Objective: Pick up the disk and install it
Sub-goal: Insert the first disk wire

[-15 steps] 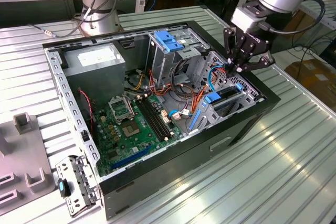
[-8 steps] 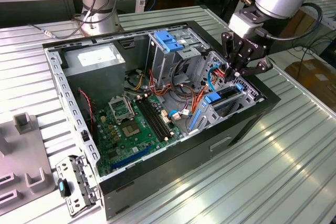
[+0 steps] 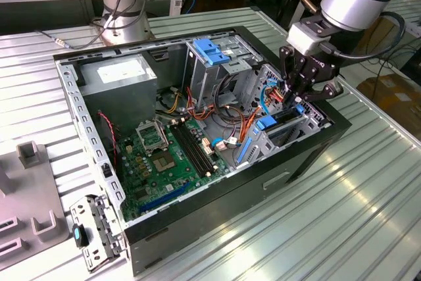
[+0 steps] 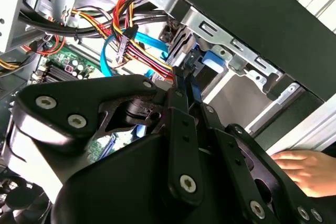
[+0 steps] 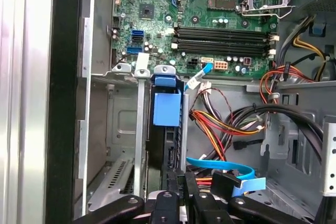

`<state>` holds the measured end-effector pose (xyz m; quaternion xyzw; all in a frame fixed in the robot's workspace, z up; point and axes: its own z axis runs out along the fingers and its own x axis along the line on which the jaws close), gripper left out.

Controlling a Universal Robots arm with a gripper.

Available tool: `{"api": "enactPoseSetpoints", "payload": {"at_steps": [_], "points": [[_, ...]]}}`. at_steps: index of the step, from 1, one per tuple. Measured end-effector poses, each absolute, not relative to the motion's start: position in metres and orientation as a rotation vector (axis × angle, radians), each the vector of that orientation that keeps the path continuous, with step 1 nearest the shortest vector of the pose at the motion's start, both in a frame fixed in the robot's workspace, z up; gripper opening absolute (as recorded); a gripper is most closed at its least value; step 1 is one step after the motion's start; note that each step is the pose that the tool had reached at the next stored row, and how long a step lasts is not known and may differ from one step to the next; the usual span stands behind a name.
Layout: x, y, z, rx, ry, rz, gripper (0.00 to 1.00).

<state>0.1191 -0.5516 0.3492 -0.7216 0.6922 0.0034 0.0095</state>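
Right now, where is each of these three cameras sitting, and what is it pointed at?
Exterior view: off the arm, looking down into the open computer case; the arm and its claw reach in at the view's right.
First wrist view: rides the arm, facing the motherboard and disk in its bay.
Second wrist view: rides the arm, close behind the claw; a person's hand shows.
Both wrist views share the claw and cables.

Disk mostly hidden inside bay
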Motion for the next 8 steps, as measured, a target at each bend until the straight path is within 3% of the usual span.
{"api": "enactPoseSetpoints", "payload": {"at_steps": [8], "points": [[0.1176,-0.5544,0.3482,-2.230,2.189,0.007,0.17]]}}
